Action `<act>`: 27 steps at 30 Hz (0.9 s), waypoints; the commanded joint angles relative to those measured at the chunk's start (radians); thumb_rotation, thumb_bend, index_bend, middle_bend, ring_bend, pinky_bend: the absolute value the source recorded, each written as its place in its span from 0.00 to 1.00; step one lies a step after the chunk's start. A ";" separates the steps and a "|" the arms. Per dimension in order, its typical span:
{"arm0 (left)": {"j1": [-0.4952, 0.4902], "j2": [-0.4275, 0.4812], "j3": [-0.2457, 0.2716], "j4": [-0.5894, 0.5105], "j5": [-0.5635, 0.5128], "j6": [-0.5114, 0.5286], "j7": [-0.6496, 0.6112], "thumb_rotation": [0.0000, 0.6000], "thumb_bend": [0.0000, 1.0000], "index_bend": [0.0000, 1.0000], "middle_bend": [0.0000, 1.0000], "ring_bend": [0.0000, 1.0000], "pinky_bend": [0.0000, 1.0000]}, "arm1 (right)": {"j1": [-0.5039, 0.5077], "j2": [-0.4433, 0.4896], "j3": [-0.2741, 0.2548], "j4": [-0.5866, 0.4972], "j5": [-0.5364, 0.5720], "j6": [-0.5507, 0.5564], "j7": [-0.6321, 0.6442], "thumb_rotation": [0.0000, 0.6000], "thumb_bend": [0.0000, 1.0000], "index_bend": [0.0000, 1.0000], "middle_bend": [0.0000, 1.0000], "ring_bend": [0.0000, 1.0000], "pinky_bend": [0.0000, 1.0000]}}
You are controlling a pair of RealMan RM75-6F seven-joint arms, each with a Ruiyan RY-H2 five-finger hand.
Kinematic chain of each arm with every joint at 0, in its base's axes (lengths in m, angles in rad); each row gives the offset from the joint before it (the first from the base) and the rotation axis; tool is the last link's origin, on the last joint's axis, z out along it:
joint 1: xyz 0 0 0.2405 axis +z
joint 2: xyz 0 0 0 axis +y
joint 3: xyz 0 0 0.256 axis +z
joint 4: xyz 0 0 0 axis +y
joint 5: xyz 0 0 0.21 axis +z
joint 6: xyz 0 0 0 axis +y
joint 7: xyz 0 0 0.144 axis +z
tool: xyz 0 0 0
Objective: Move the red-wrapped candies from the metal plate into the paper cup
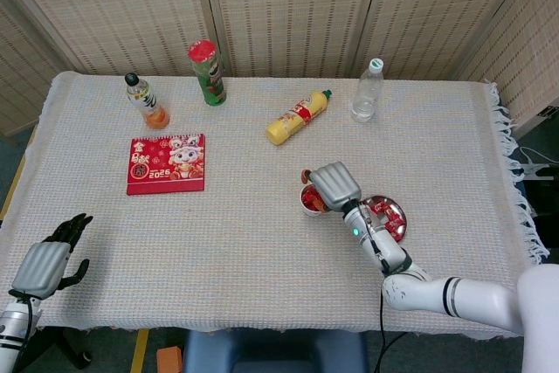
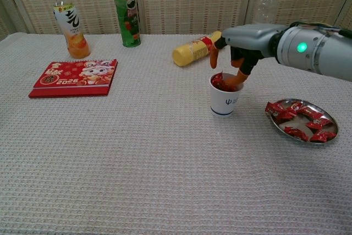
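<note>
The white paper cup stands mid-table with red-wrapped candies heaped at its mouth. My right hand hovers directly over it, its orange fingertips dipping into the rim and spread apart, with no candy pinched between them. In the head view the right hand covers part of the cup. The metal plate lies to the right of the cup and holds several red candies. My left hand hovers over the near left table edge, fingers spread, holding nothing.
A red calendar lies at the left. An orange drink bottle, a green crisp can, a yellow bottle on its side and a clear water bottle stand along the back.
</note>
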State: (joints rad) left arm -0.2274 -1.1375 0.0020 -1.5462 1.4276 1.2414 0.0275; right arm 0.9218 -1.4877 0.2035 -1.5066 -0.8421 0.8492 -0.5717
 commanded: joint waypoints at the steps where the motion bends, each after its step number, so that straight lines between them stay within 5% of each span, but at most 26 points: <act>1: 0.000 -0.001 0.000 0.000 0.000 0.001 0.000 1.00 0.45 0.00 0.00 0.09 0.37 | 0.002 0.006 -0.008 -0.005 0.000 0.006 -0.004 1.00 0.22 0.37 1.00 0.93 1.00; 16: 0.002 -0.002 -0.001 0.001 0.002 0.004 0.002 1.00 0.45 0.00 0.00 0.09 0.37 | -0.081 0.112 -0.060 -0.057 -0.107 0.081 0.084 1.00 0.22 0.34 1.00 0.88 1.00; 21: -0.003 -0.009 0.002 -0.001 0.004 -0.004 0.019 1.00 0.45 0.00 0.00 0.09 0.37 | -0.164 0.151 -0.150 -0.007 -0.200 0.106 0.135 1.00 0.22 0.38 1.00 0.87 1.00; 27: -0.006 -0.015 0.003 -0.005 0.000 -0.011 0.036 1.00 0.45 0.00 0.00 0.09 0.37 | -0.201 0.120 -0.194 0.068 -0.266 0.108 0.152 1.00 0.22 0.39 1.00 0.87 1.00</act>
State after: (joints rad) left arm -0.2334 -1.1522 0.0047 -1.5505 1.4282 1.2304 0.0630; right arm 0.7355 -1.3578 0.0247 -1.4591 -1.0933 0.9578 -0.4295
